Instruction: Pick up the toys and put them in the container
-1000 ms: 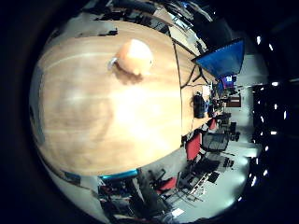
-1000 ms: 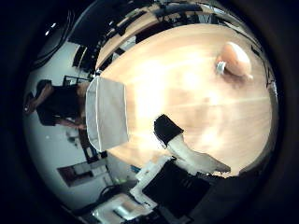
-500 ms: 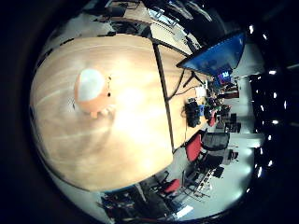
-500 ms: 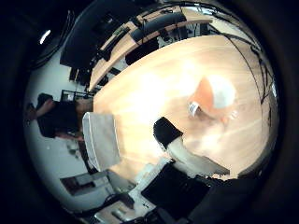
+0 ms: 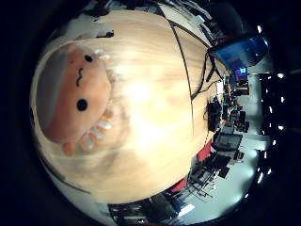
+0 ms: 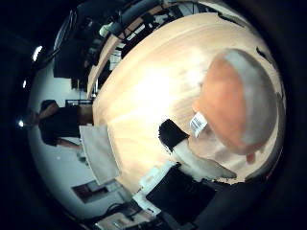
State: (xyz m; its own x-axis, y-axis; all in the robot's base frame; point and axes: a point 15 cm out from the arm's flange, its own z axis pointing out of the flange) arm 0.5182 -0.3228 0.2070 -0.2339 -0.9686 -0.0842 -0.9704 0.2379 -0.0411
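An orange plush toy with black eyes and white fringe lies on the wooden table. It fills much of the right little finger side palm view, so it is close under the palm. The right thumb side palm view shows its orange and pale back with a white tag. My hand reaches in there with a black-tipped finger held straight, next to the toy, closed on nothing. A grey flat container lies near the table's edge, away from the toy.
A blue screen and red chairs stand beyond the table's far side. Dark chairs and desks stand past another edge. Bare wood lies between the toy and the container.
The hand has come down towards the toy: the toy has grown from a small shape to fill much of each view. The finger's pose is unchanged.
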